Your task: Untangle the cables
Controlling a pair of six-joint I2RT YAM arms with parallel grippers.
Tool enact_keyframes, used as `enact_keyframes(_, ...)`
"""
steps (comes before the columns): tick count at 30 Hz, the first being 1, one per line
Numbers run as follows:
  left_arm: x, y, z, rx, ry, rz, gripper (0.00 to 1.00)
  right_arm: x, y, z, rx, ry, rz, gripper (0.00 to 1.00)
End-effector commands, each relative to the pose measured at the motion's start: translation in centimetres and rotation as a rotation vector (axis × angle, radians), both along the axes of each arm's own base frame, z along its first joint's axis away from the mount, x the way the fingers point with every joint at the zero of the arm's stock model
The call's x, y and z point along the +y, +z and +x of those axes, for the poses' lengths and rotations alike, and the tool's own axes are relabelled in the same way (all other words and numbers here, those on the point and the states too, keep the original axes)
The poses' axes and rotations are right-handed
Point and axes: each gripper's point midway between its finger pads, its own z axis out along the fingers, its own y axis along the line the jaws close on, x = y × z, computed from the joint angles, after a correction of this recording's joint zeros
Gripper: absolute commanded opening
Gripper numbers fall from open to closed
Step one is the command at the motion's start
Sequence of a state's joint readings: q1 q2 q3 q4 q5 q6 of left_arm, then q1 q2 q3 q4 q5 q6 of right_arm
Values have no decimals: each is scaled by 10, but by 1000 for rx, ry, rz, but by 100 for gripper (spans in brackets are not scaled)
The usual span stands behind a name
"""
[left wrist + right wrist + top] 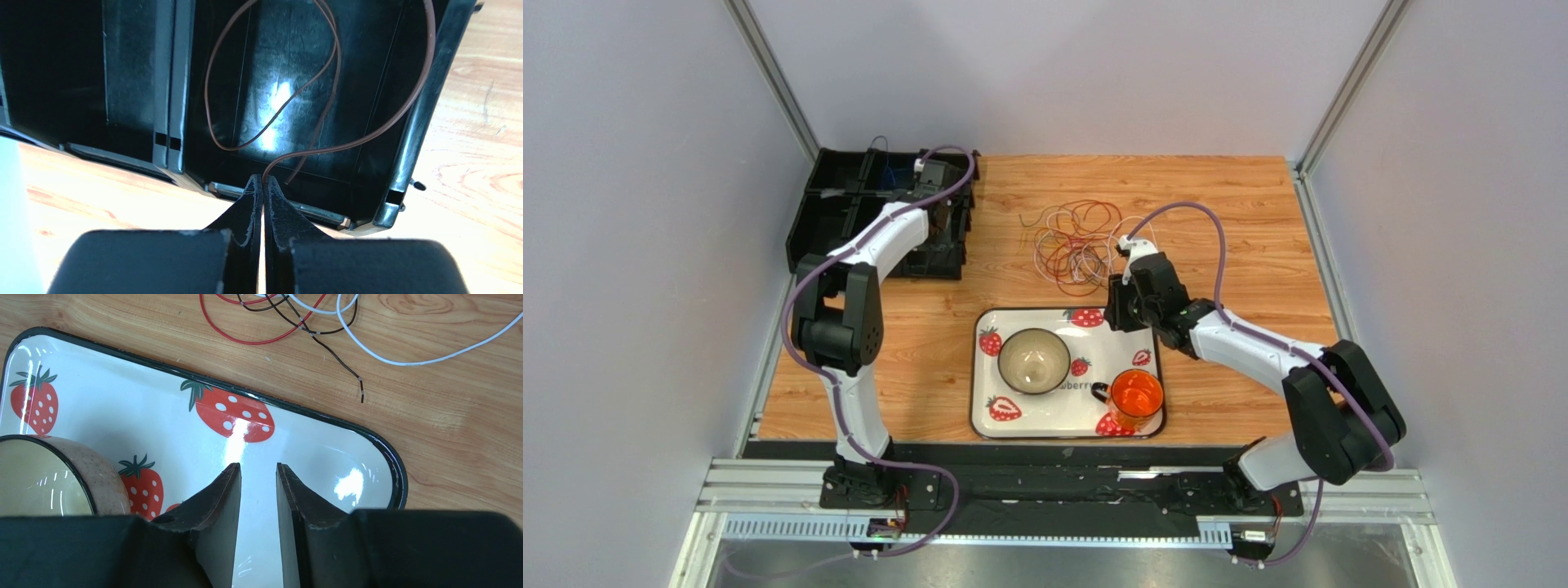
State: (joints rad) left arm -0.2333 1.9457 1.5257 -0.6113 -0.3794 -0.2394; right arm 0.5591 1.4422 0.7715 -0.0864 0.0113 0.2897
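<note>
**Loose wire heap on the desk, one brown strand in the bin**

The cables (pixel 1075 239) lie as a loose heap of hair-thin, overlapping loops on the wooden desk (pixel 1247 221), just beyond the far edge of the strawberry tray (pixel 1051 417). In the right wrist view the nearest strands can be told apart. A red cable (pixel 258 338) makes a wide curve, a white cable (pixel 393 358) sweeps off to the right, and a dark cable (pixel 334 355) has its free end pointing toward the tray.

The right end effector (pixel 258 471) hovers over the tray's far right corner. Its jaws are parted by a narrow gap with nothing between them — the heap lies near, just past the tray rim, untouched. A beige bowl (pixel 37 478) stands on the tray to its left.

A separate brown cable (pixel 356 143) curls in big loops inside one compartment of the black bin (pixel 423 122) at the desk's far left. The left end effector (pixel 264 184) is at the bin's near wall with its jaws pressed together. One end of the brown strand runs straight into the seam between their tips — pinched there, as far as the view shows. The strand's other end lies free just beside.
</note>
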Motion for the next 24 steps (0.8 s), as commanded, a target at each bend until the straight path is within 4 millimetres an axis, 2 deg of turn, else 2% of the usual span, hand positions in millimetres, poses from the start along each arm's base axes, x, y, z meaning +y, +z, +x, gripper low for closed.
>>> enact_keyframes(1, -2, 27, 17, -67, 10, 0, 0, 14, 18, 14, -49, 33, 47, 29)
enact_keyframes(5, -7, 46, 28, -102, 7, -27, 0, 15, 16, 14, -39, 35, 43, 27)
enact_keyframes(6, -10, 56, 33, -119, -3, -40, 0, 15, 15, 14, -37, 37, 42, 27)
enact_keyframes(12, -19, 74, 53, -147, -17, -77, 0, 15, 13, 15, -28, 39, 38, 24)
enact_keyframes(16, -21, 68, 58, -145, -14, -94, 0, 16, 13, 14, -26, 43, 39, 23)
enact_keyframes(19, -18, 58, 55, -127, -5, -92, 0, 17, 13, 15, -25, 43, 38, 23)
enact_keyframes(20, -16, 47, 49, -104, 2, -87, 0, 17, 12, 14, -22, 45, 36, 23)
enact_keyframes(22, -14, 42, 47, -107, 7, -90, 0, 17, 11, 15, -19, 44, 35, 23)
enact_keyframes(24, -10, 27, 39, -86, 20, -84, 0, 17, 11, 15, -16, 44, 34, 22)
